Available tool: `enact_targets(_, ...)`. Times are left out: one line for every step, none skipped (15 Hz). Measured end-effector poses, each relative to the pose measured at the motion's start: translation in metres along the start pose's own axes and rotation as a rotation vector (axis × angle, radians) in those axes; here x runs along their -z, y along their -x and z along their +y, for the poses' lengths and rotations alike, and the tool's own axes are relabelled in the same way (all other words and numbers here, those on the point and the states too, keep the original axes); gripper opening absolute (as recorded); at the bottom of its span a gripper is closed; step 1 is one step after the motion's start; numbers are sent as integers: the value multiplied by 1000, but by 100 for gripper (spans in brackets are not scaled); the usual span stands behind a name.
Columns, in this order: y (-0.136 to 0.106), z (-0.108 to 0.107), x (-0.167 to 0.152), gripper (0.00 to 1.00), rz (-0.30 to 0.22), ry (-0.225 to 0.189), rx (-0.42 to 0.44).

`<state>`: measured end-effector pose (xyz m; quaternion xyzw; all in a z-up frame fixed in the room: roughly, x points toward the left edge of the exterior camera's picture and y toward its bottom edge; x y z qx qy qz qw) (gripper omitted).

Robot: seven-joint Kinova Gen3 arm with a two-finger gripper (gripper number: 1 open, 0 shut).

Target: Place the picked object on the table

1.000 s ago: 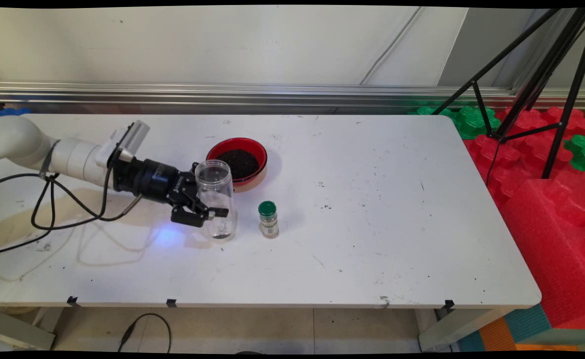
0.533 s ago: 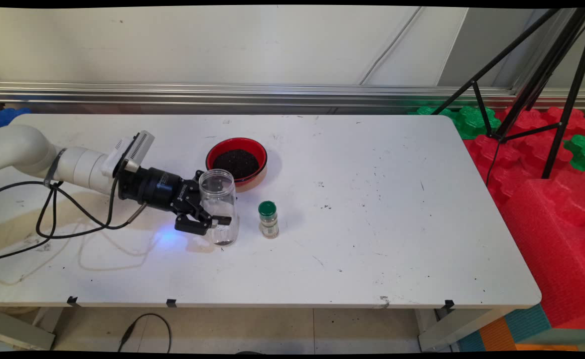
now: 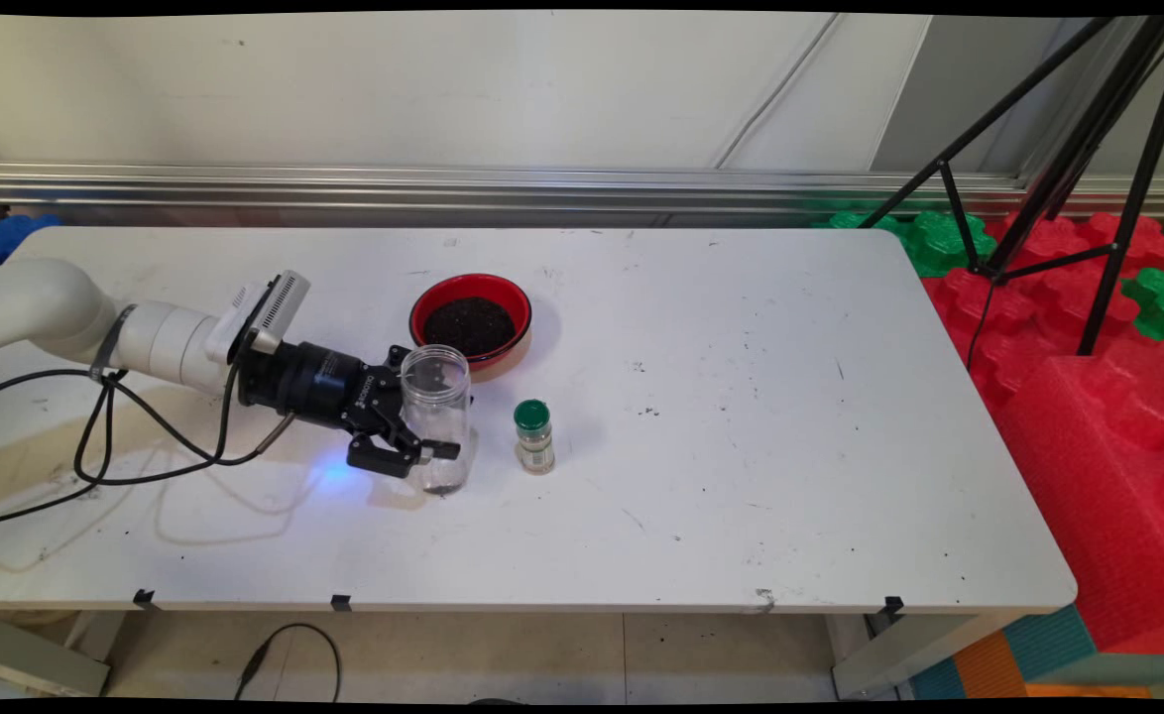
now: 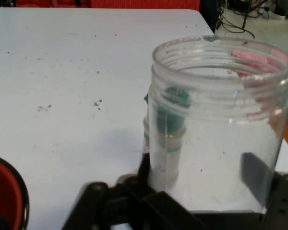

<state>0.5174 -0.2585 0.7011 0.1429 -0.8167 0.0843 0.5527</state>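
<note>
Item: black two-finger gripper (image 3: 435, 432), reaching in low from the left, its fingers (image 3: 440, 449) pinching the lower body of a clear plastic jar (image 3: 436, 416).

Jar: upright, long axis vertical, open threaded mouth pointing up, no lid on it. A little dark residue lies at its bottom. Its base is at or just above the white table (image 3: 741, 436); contact cannot be told. It sits on the left-centre part of the table. In the hand view the jar (image 4: 216, 124) fills the right half, with one finger (image 4: 256, 175) showing dark through its wall.

Nearby: red bowl (image 3: 471, 322) holding dark granular matter, just beyond the jar on the far side. Small spice bottle (image 3: 533, 436) with a green cap, upright, just to the right of the jar and apart from it; in the hand view it shows through the jar's wall.

Background: black tripod (image 3: 1068, 159) and red and green foam blocks (image 3: 1088, 397) off the table's right end.
</note>
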Motion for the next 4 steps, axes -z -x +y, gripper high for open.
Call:
enact_targets(1,1,0,100,0,0,-1)
enact_targets(2,1,0,100,-1,0,-2)
enact_targets(2,1,0,100,-1,0,-3)
enact_targets(3,2,1,100,-1,-1,-3)
